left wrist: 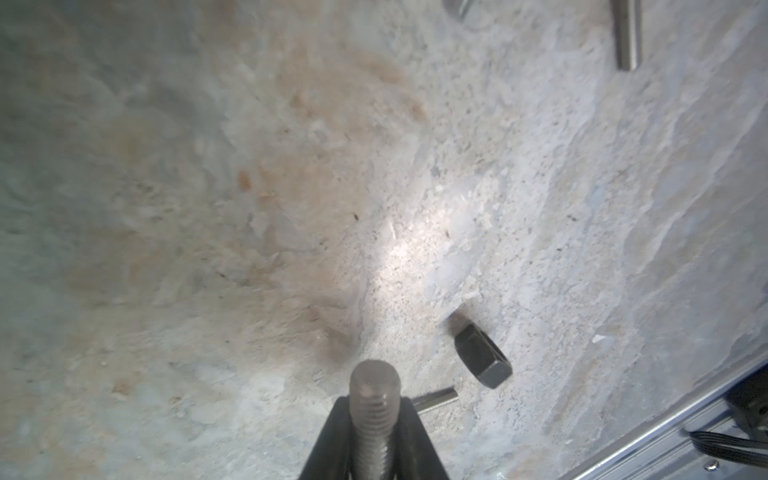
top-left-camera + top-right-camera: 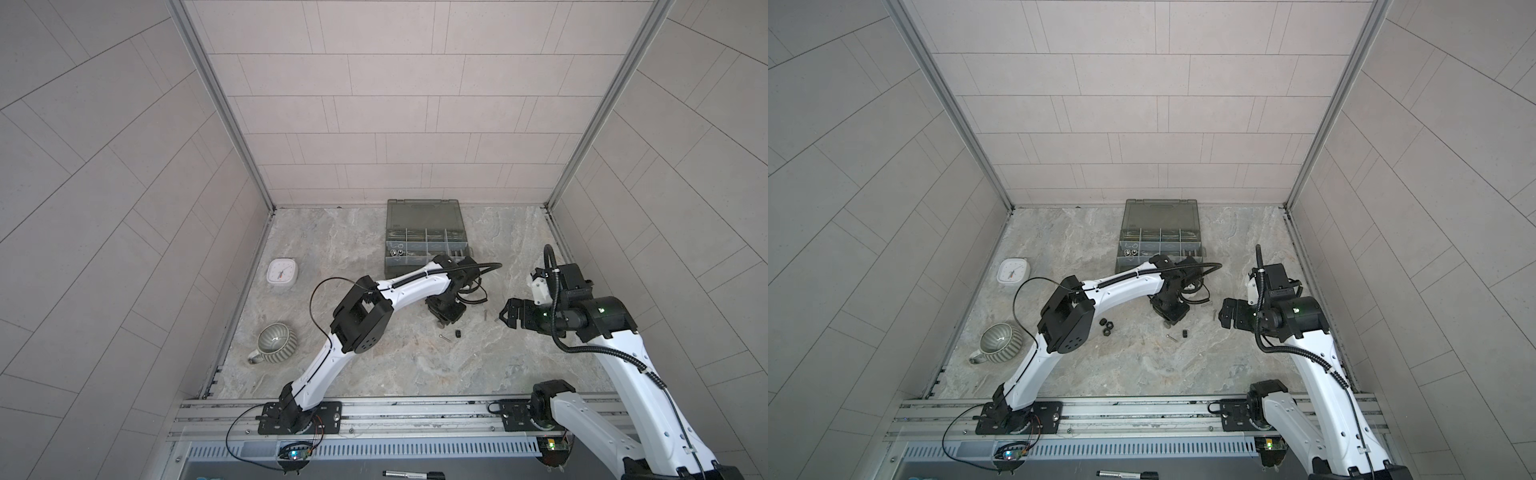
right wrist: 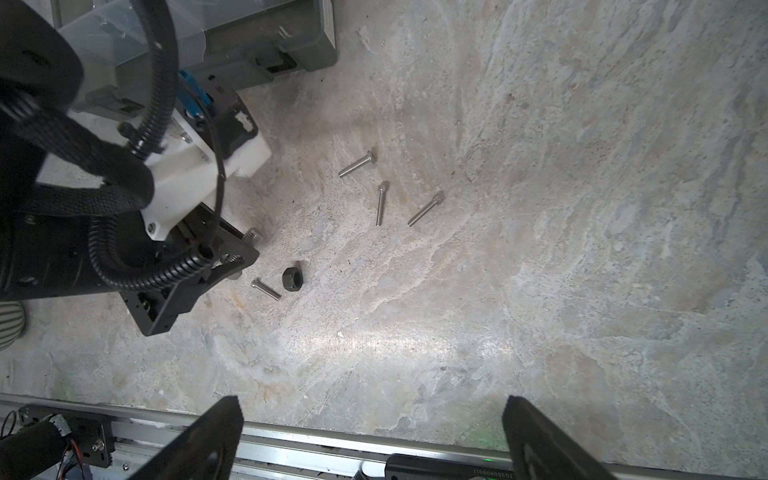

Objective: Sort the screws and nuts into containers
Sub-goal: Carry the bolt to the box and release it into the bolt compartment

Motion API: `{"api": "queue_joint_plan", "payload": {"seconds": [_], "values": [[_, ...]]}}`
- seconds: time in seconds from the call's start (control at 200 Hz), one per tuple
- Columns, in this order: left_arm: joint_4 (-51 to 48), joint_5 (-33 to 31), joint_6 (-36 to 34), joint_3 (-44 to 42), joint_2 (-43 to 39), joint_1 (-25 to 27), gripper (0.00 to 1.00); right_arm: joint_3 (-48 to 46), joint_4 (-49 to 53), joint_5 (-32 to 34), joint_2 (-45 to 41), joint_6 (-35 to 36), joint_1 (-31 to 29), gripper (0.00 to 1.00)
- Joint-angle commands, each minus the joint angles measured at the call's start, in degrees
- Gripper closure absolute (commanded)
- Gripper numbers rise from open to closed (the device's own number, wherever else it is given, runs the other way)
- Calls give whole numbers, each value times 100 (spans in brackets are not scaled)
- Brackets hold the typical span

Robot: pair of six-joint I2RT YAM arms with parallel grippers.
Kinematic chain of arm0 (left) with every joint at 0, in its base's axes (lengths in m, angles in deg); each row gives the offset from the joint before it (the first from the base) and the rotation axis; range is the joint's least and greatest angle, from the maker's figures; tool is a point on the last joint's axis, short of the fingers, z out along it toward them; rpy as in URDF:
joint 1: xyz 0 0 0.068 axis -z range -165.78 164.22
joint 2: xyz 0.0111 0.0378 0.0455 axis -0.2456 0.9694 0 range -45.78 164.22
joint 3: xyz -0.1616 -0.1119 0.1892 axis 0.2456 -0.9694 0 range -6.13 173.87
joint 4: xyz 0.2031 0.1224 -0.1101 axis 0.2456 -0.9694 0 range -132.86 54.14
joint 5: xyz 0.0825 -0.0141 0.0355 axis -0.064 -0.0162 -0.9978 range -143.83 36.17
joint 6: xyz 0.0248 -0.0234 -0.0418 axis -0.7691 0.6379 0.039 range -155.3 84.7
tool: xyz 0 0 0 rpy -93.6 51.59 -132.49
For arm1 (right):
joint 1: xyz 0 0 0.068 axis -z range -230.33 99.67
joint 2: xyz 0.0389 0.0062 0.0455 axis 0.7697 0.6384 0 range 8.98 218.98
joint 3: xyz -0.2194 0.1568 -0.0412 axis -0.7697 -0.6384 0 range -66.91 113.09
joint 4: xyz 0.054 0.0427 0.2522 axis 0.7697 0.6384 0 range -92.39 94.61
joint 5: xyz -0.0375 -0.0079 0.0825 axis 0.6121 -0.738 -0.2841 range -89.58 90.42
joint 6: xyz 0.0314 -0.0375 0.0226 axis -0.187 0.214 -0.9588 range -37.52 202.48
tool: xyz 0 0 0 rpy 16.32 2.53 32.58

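My left gripper (image 1: 374, 419) is shut on a thick threaded silver screw (image 1: 374, 395) whose end sticks out past the fingertips; in both top views it (image 2: 444, 318) hangs low over the table's middle. A black nut (image 1: 482, 355) and a thin screw (image 1: 436, 400) lie just beside it. Three more thin screws (image 3: 381, 203) lie loose between the arms. Black nuts (image 2: 1106, 326) sit by the left arm's elbow. My right gripper (image 3: 372, 411) is open and empty to the right (image 2: 505, 318). The containers (image 2: 428, 245) are in the open organizer case, with silver nuts (image 2: 396, 252) in one.
A white square clock (image 2: 282, 271) and a ribbed grey mug (image 2: 276, 343) stand at the left edge. A black marker pen (image 2: 411, 473) lies in front of the rail (image 2: 415, 409). The left arm reaches across the case's front edge.
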Motion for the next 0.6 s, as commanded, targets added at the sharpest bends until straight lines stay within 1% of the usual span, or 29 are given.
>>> {"api": "queue_joint_plan", "payload": {"seconds": [0.0, 0.08, 0.185, 0.295, 0.39, 0.455, 0.515, 0.595], "values": [[-304, -77, -168, 347, -251, -139, 79, 138, 46, 171, 8, -88, 0, 1], [-389, -90, -225, 567, -209, -263, 79, 176, 29, 210, 68, -97, 0, 0], [-525, -56, -301, 1078, -39, -458, 79, 242, -40, 225, 196, -110, 0, 1], [-718, -116, -386, 2042, 343, -707, 79, 324, -142, 199, 386, -114, 0, 1], [-604, -77, -360, 2756, 644, -927, 79, 399, -295, 141, 584, -114, 5, 1], [-439, 105, -226, 3151, 812, -1115, 77, 461, -458, 57, 763, -131, 0, 1], [-183, 413, 14, 3431, 965, -1340, 77, 531, -654, -40, 951, -154, 0, 1], [339, 825, 437, 3491, 1080, -1610, 75, 708, -896, -128, 1253, -202, 0, 1]]}}
